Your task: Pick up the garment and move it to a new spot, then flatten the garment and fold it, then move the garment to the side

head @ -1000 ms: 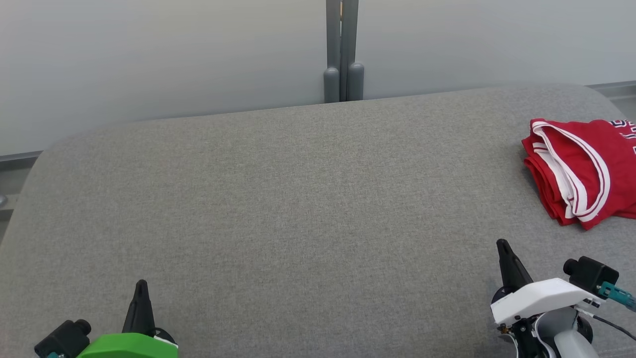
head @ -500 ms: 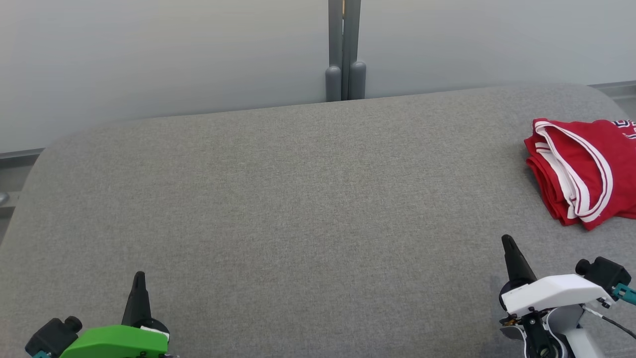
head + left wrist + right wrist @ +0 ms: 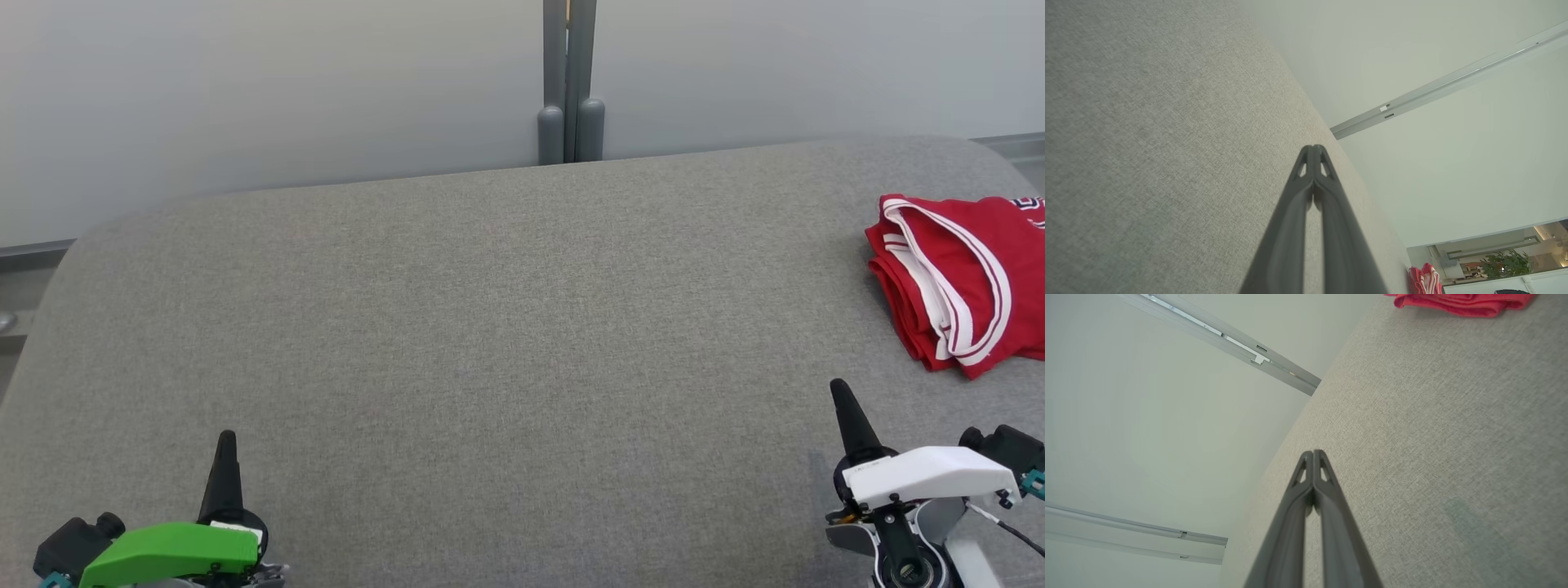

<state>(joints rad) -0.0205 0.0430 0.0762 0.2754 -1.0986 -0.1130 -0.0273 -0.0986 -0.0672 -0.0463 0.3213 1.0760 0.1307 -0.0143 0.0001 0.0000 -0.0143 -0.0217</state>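
The head camera has turned slightly since a second ago: the whole scene, including the wall post, sits a little further right in the head view. The garment [image 3: 955,278] moves with it, so treat it as not having moved. Both arms have shifted a little. Your left gripper [image 3: 226,441] and right gripper [image 3: 841,390] sit low at the near corners of the head view, well apart from the garment. On both, the fingers are pressed together at the tips and hold nothing, which each wrist view confirms.

This looks like the end of the task: the garment appears folded and set aside, with the arms drawn back to rest.

The garment is red with white trim. It lies on the grey surface [image 3: 490,327] at the far right, partly cut off by the edge of the head view. Its stacked left edge runs diagonally, from the far side towards you and to the right. The white-trimmed opening faces left, towards the middle of the surface. Because of the cut-off, its full long axis cannot be judged.
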